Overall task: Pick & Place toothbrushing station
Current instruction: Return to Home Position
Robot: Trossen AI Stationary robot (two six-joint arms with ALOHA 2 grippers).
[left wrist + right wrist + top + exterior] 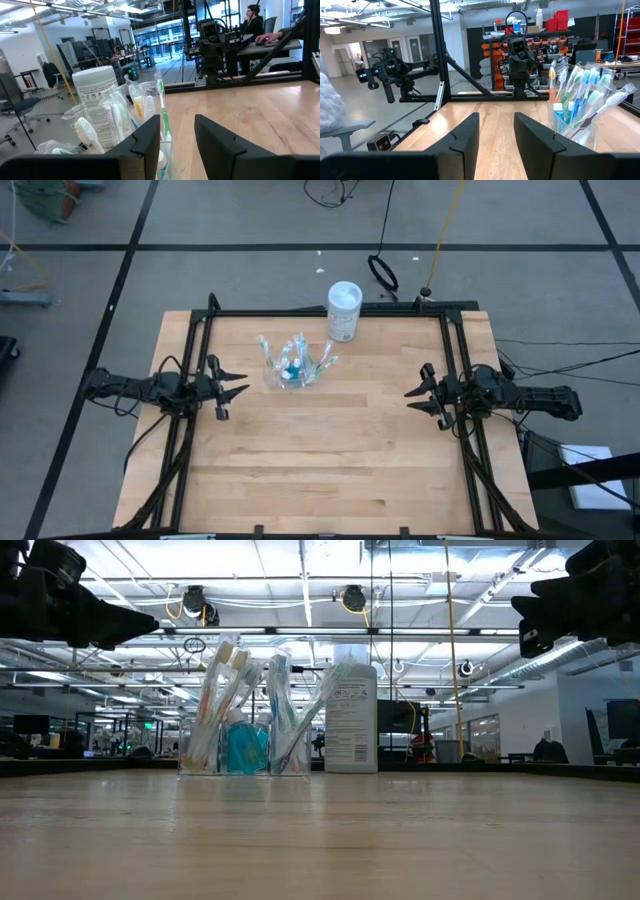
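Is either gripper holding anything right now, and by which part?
Nothing is held. The left gripper and right gripper are both open and empty, away from the toothbrush organizer.

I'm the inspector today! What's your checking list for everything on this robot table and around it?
Surface: wooden table with a black frame round it.
Job's things: clear organizer packed with toothbrushes, with teal mouthwash inside.
Clutter: white labelled canister at the far edge, close to the organizer.
Grippers: left gripper and right gripper hang at the table's sides, fingers open, holding nothing.
Cables: black cable and yellow cable on the floor beyond the table.
Surroundings: a person sits at a desk.
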